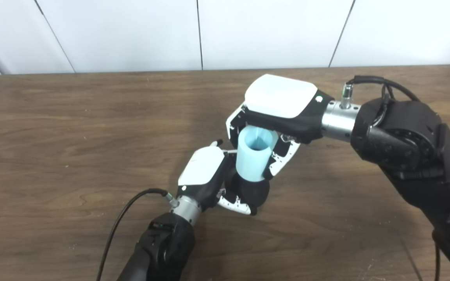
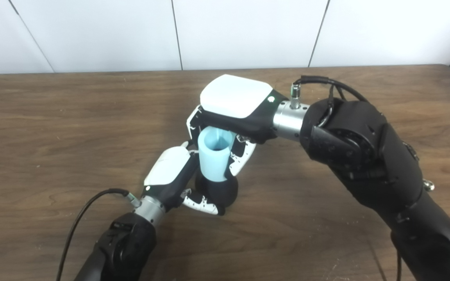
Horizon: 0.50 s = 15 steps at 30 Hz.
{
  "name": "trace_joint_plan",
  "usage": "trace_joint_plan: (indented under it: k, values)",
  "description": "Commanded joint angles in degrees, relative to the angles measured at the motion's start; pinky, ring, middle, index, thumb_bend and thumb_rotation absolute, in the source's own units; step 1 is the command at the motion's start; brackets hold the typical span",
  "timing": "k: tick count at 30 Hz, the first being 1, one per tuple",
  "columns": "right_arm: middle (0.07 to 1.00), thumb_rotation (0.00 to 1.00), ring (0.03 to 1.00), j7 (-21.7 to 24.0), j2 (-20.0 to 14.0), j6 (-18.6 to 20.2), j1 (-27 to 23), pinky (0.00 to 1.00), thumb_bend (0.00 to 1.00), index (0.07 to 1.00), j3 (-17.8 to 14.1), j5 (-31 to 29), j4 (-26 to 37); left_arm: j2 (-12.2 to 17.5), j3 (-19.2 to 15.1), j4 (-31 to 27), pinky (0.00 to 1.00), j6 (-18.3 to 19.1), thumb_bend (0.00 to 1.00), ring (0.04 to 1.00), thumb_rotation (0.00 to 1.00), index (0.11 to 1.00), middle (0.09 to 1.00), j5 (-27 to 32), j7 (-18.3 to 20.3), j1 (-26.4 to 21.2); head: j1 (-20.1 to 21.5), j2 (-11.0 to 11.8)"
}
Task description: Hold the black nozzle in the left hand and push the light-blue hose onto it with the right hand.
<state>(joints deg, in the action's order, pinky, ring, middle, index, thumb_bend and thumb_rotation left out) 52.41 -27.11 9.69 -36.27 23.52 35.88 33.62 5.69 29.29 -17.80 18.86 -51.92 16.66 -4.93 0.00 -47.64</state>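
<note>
Left eye view. The left hand [image 1: 205,175] is wrapped around the black nozzle [image 1: 252,191], low over the wooden table [image 1: 72,136], fingers curled under its rounded body. The right hand [image 1: 275,113] is closed around the light-blue hose [image 1: 253,158] from above. The hose stands nearly upright, open end facing up, its lower end meeting the top of the nozzle. Both parts are held and lined up; how deep the hose sits I cannot tell.

Right eye view. Same grips: left hand [image 2: 170,171] on the nozzle [image 2: 217,193], right hand [image 2: 236,105] on the hose [image 2: 214,160]. No gap shows at the joint. My read: the push is under way or close to finished; final seating remains unconfirmed.
</note>
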Motion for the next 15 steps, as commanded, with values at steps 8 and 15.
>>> trace_joint_plan:
  k: [8, 15]
  values:
    - [0.507, 0.00, 0.445, -1.9, -0.5, -0.1, 1.8, 0.44, 0.51, 0.497, -2.1, 0.6, -0.3, 0.5, 1.2, 2.0, 1.00, 1.2, 0.52, 0.726, 0.00, 0.456, 0.533, -0.2, 3.1, 1.2, 0.3, 0.3]
    - [0.810, 0.13, 0.898, -1.9, -0.1, 0.3, 1.3, 0.74, 0.93, 0.744, -2.1, 2.3, 0.5, 0.5, 1.3, 2.1, 1.00, 1.2, 0.52, 0.726, 0.00, 0.456, 0.533, -0.4, 3.2, 0.8, 0.3, 0.3]
